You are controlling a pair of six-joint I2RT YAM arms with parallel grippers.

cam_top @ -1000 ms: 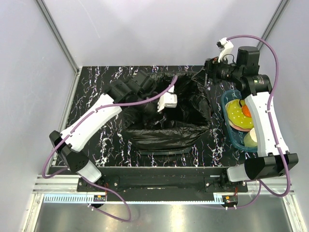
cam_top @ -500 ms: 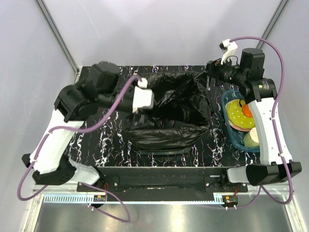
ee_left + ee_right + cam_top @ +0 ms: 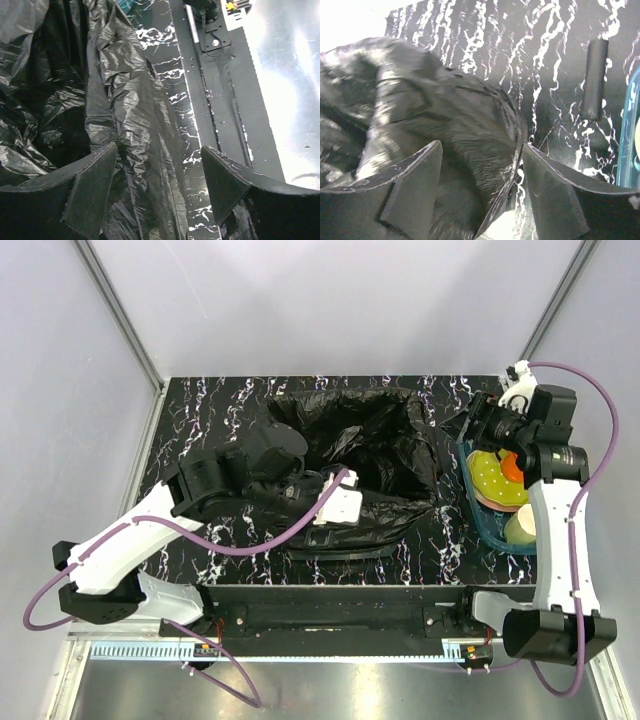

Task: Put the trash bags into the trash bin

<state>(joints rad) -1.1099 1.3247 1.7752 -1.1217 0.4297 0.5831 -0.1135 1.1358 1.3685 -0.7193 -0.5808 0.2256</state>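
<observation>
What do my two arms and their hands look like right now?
The left arm and right arm match: white link shells, black joints, a looping purple cable each. The left hand and right hand have two black wedge-shaped fingers.

You have the bag (image 3: pixel 380 450) in the middle of the table (image 3: pixel 200 400). The tray (image 3: pixel 480 518) sits at its 3 o'clock, the left gripper (image 3: pixel 325 532) over its 6 o'clock edge, the right gripper (image 3: pixel 455 428) at 2 o'clock.

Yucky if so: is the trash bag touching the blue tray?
Apart. Right wrist view shows marble tabletop between trash bag and blue tray.
</observation>
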